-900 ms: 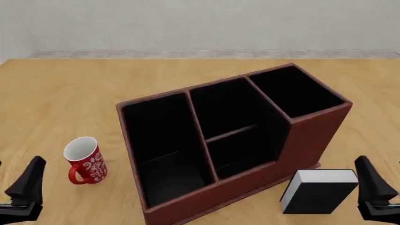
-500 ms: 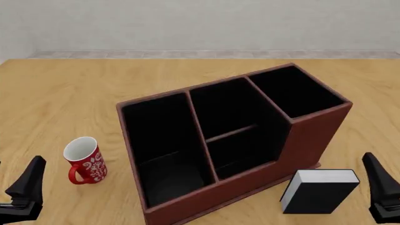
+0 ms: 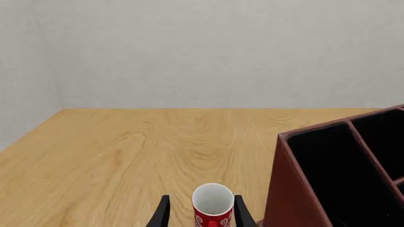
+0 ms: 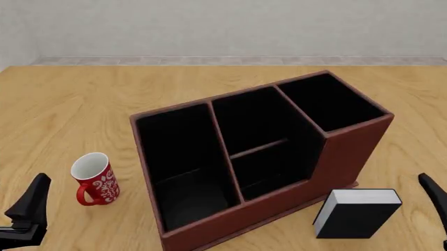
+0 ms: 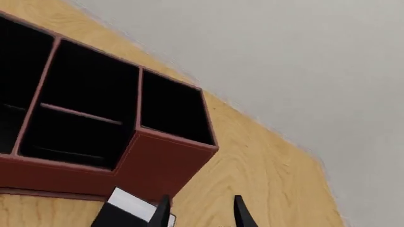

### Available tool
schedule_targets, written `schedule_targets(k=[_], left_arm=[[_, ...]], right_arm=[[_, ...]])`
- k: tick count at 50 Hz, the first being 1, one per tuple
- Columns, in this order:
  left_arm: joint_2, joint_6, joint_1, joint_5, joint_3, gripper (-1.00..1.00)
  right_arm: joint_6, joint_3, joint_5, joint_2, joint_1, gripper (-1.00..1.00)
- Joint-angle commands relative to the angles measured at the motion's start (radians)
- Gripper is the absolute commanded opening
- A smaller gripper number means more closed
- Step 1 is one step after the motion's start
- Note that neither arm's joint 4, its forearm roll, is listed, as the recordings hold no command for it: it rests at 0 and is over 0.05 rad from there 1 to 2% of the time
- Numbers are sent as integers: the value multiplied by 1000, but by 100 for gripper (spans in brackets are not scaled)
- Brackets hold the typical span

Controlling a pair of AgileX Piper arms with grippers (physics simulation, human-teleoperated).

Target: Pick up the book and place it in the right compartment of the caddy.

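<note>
Currently the black-covered, white-edged book [image 4: 356, 213] stands on the wooden counter [image 4: 63, 115] beside the reddish-brown caddy [image 4: 349, 151]; both hands, left [image 3: 200, 213] and right [image 5: 200, 211], are open and empty.

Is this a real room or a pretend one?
Pretend, most likely: a computer-made test room. There is only a plain wooden table against a blank grey wall, with a caddy, a book and a mug set out for two robot arms.

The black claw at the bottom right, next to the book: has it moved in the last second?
Yes. In the front view the right gripper has slid rightward toward the picture's edge, away from the book, which lies where it was beside the caddy.
</note>
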Motion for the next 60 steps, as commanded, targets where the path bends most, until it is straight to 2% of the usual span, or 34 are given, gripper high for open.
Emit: schedule_targets(k=[1,13,24,34,43,44,52,60], left_arm=[[0,0,0,1,-1,100],[0,0,0,1,-1,100],[0,0,0,1,-1,100],[0,0,0,1,-1,100],[0,0,0,1,-1,100],[-1,1,-1,-2,2,100],[14,-3,13,-17,7,100],[13,-3,16,-18,8,100]], right_arm=[[-122,-110,131,85,35,100],[-231,-179,184,208,77,100],[-262,-223,206,307,78,100],[-328,-221,238,382,84,100],[-326,-227,232,414,95,100],[-302,-230,238,423,118,100],[-315,-189,246,426,111,100],[-285,-165,281,428,153,100]])
